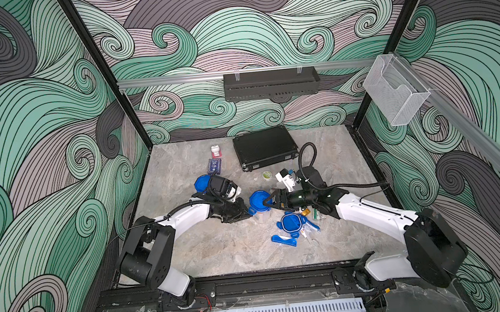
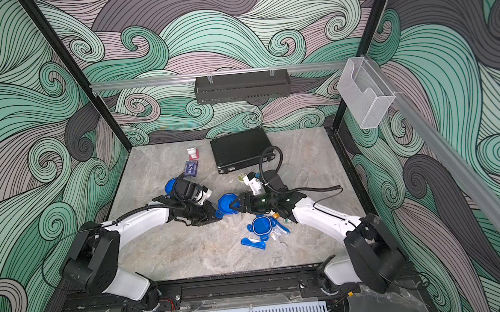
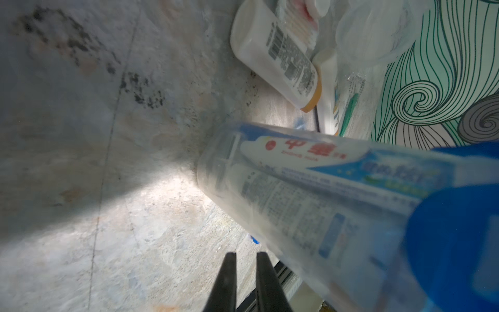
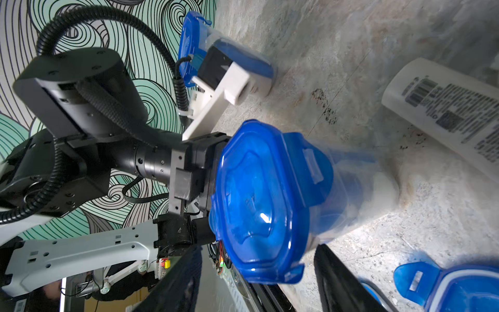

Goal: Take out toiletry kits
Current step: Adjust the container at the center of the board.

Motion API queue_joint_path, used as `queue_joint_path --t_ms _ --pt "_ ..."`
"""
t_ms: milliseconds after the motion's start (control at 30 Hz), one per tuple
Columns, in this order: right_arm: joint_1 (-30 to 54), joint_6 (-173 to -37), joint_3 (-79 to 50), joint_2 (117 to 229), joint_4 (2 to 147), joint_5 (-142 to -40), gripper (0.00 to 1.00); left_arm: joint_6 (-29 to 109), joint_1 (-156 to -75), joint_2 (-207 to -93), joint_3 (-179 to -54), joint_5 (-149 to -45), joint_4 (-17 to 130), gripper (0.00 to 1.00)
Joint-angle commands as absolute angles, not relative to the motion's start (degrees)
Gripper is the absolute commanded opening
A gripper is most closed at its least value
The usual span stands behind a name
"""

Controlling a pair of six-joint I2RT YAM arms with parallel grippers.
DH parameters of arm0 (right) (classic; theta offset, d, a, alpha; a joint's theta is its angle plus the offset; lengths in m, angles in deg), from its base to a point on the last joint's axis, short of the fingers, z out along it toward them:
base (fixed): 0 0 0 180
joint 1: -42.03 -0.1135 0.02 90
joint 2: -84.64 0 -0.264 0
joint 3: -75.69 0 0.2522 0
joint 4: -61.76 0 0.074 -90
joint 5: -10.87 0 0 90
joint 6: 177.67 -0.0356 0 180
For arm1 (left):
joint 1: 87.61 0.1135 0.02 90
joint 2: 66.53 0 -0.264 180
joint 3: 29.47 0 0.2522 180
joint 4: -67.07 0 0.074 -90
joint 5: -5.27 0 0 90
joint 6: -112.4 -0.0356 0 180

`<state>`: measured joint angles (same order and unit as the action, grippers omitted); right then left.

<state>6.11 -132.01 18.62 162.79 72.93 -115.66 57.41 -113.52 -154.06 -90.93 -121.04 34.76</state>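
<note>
Tumbler [image 1: 260, 212]: likely light, stiff, slick clear plastic, tippy; best hold at blue lid [image 4: 259, 194] rim. Right gripper [image 1: 268, 201] apart, astride lid; left gripper [image 3: 245, 256] narrowly apart, empty.

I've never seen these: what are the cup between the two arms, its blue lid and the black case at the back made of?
Cup: clear, cloudy plastic, probably; the tube inside shows through.
Blue lid: glossy, translucent plastic with moulded clip tabs.
Black case: ribbed matt shell with paler edge trim, plastic or metal, unclear.
</note>
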Motion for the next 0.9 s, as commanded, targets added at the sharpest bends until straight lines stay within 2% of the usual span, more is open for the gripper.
queue_joint_path --t_ms 0,167,300,433,667,867 --pt "4.52 -134.61 20.58 161.53 69.69 -116.47 0.68 57.29 -112.56 -153.30 -93.39 -120.32 33.67 0.18" --pt "2.70 -130.73 20.03 159.86 71.21 -117.31 0.70 57.43 -111.65 -153.80 -94.55 -120.70 33.13 0.21" --pt "3.25 -121.35 18.24 157.08 79.66 -113.34 0.72 57.47 -110.65 -152.79 -94.86 -120.44 32.38 0.24" --pt "8.15 -117.11 17.75 155.44 86.62 -108.90 0.73 57.68 -110.40 -152.41 -94.08 -120.80 31.35 0.24" --pt "12.04 -116.37 14.55 161.08 85.06 -110.09 0.72 58.84 -111.21 -152.31 -90.91 -124.22 34.14 0.21" --pt "12.07 -122.63 11.51 168.22 74.68 -113.96 0.73 60.13 -111.74 -154.44 -90.44 -124.89 37.56 0.18"
